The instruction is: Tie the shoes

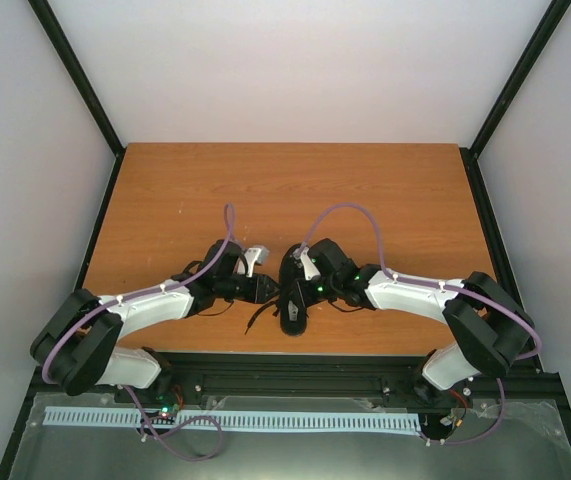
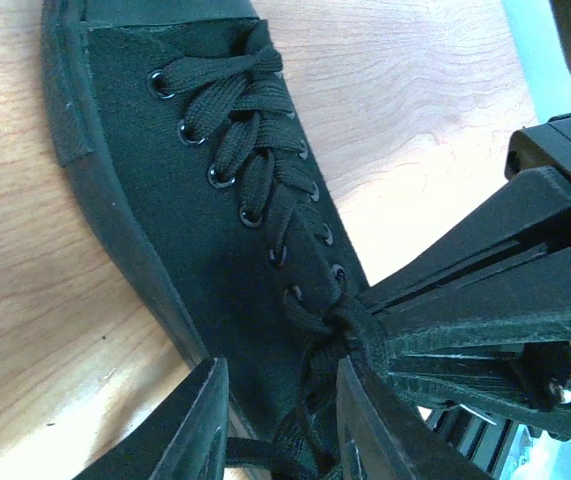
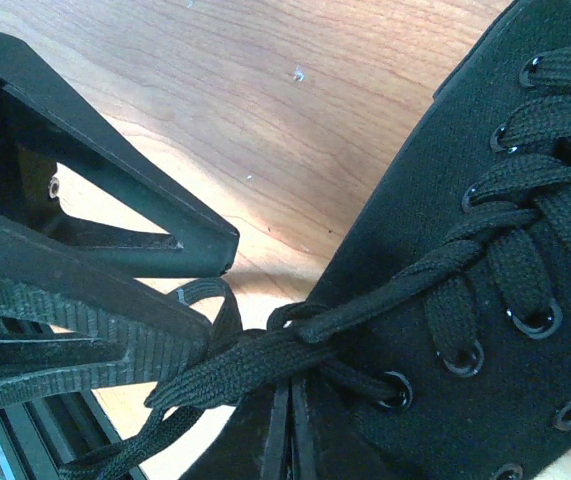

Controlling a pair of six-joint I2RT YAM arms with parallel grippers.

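Note:
The single black shoe lies at the table's near middle between both arms, toe pointing away. In the left wrist view the shoe runs diagonally through the frame, its thin black laces crossed up the eyelets. My left gripper is open, its jaws straddling a loose lace strand near the top eyelets; it shows from above too. My right gripper has its jaws nearly together at the first lace crossing and looks shut on the lace; it shows from above too.
The wooden table is walled by white panels at the back and sides. A black rail runs along the near edge, close behind the shoe's heel. Purple cables arch over both arms.

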